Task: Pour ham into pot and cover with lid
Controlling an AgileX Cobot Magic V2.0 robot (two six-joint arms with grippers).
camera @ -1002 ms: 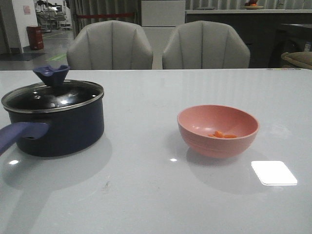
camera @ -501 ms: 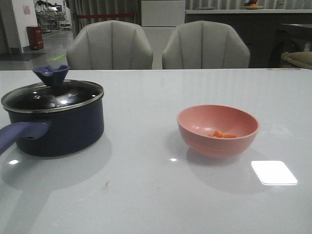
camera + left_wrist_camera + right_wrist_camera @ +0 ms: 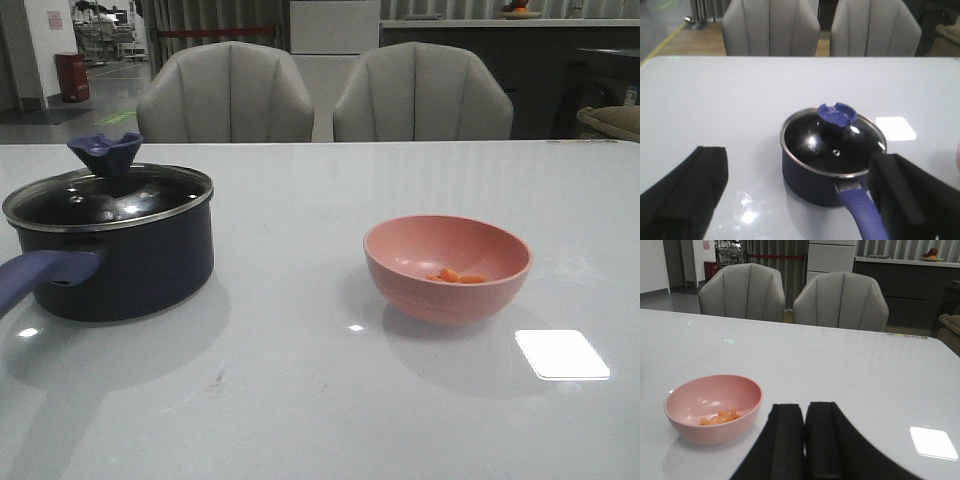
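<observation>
**Lid on, ham in the bowl: what each grip calls for**

The pot (image 3: 112, 255) stands near the left edge of the table (image 3: 300, 400), toward the front, with the lid (image 3: 108, 198) seated on it and its long handle (image 3: 40, 275) pointing toward the front-left corner. The ham (image 3: 455, 276), a few small orange pieces, lies in the pink bowl (image 3: 447, 268), right of the table's centre and well apart from the pot.

The left tool (image 3: 800, 195) hangs in front of the pot with its fingers spread wide, holding nothing. The right tool (image 3: 804, 440) sits in front of the bowl and to its right with its fingers pressed together, also empty.

The lid looks like glass in a metal rim: probably fairly heavy, rigid, breakable and slick. Its flared blue knob (image 3: 105, 153) is the sensible place to pinch, below the flare so it cannot slip upward. The bowl seems light and stiff, likely plastic; gripping its rim should allow tipping. The ham pieces are light and may cling to the bowl.
</observation>
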